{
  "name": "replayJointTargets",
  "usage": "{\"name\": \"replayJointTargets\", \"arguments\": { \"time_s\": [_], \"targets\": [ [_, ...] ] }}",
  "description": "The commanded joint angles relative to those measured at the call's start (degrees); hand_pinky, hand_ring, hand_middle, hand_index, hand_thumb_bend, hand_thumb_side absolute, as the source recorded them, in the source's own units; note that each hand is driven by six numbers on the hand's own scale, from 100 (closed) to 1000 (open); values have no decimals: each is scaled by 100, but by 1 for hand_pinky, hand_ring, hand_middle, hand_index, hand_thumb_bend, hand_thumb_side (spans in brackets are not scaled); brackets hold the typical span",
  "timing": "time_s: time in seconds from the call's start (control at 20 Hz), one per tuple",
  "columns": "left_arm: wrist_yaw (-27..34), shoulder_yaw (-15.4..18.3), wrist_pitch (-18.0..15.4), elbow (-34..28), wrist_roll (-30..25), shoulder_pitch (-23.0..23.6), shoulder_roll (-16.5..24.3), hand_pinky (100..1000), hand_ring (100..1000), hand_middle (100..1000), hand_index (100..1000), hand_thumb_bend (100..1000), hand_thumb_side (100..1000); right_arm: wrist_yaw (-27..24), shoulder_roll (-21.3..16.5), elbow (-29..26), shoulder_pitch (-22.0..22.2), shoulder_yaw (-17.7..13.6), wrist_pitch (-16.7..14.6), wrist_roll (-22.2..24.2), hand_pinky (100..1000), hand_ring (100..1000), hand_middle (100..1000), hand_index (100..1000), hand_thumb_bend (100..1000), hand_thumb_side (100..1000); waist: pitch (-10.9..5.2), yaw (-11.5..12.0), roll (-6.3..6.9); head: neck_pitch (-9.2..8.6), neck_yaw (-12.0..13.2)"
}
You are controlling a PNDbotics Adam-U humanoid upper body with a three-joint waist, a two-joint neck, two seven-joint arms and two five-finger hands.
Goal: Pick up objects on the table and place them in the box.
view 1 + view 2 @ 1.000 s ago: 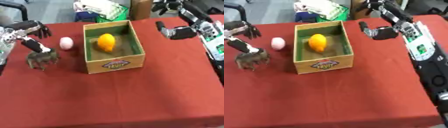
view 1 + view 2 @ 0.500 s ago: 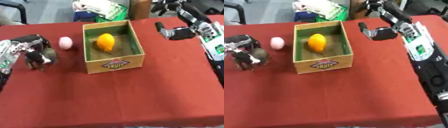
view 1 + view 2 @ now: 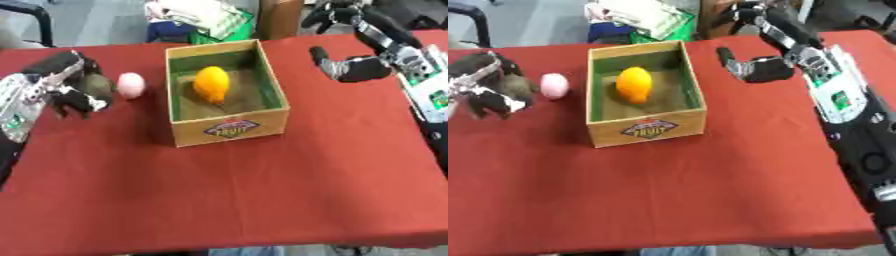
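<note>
A cardboard box (image 3: 229, 122) is seen standing on the red table (image 3: 262, 190), a little left of centre, with an orange fruit (image 3: 211, 84) already lying inside it toward the far end. Two things are left outside, both on the box's left: a pink egg (image 3: 130, 84) just beside the box wall, and a dark brownish object (image 3: 93, 86), not clearly made out, left of the egg. The left hand (image 3: 63, 85) is placed over that dark object, its fingers curled down around it, so the object appears to be clasped, though the contact is partly hidden. The right hand (image 3: 756, 67) is held above the table on the far right side of the box, its fingers bent and nothing within them. The coming move is judged to turn on this: the box lies directly to the right of the left hand, with the egg between them, so the carried object would have to be lifted over the egg and the near wall.
</note>
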Motion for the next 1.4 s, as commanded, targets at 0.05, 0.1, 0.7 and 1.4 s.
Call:
{"name": "replayJointTargets", "arguments": {
  "time_s": [0.05, 0.1, 0.7, 1.4],
  "targets": [
    [209, 10, -1, -306, 146, -357, 196, 499, 236, 182, 423, 100, 223, 55, -16, -17, -92, 47, -117, 72, 660, 806, 731, 813, 100, 460, -114, -33, 7, 27, 59],
    [244, -27, -17, -342, 172, -449, 141, 503, 238, 183, 425, 100, 222, 69, 21, -4, -97, 87, -163, 114, 661, 806, 728, 813, 100, 467, -116, -61, 9, 27, 86],
    [330, -619, -718, -123, -38, -976, -894, 565, 358, 286, 510, 100, 224, 88, 606, 138, -258, 399, -593, 623, 661, 807, 725, 809, 244, 530, -57, -427, 31, 27, 303],
    [1094, -623, -982, -250, -727, -759, -846, 795, 788, 822, 876, 675, 341, 72, 614, 159, -223, 367, -579, 703, 660, 807, 723, 807, 244, 528, -80, -417, 72, 27, 231]
  ]
}}
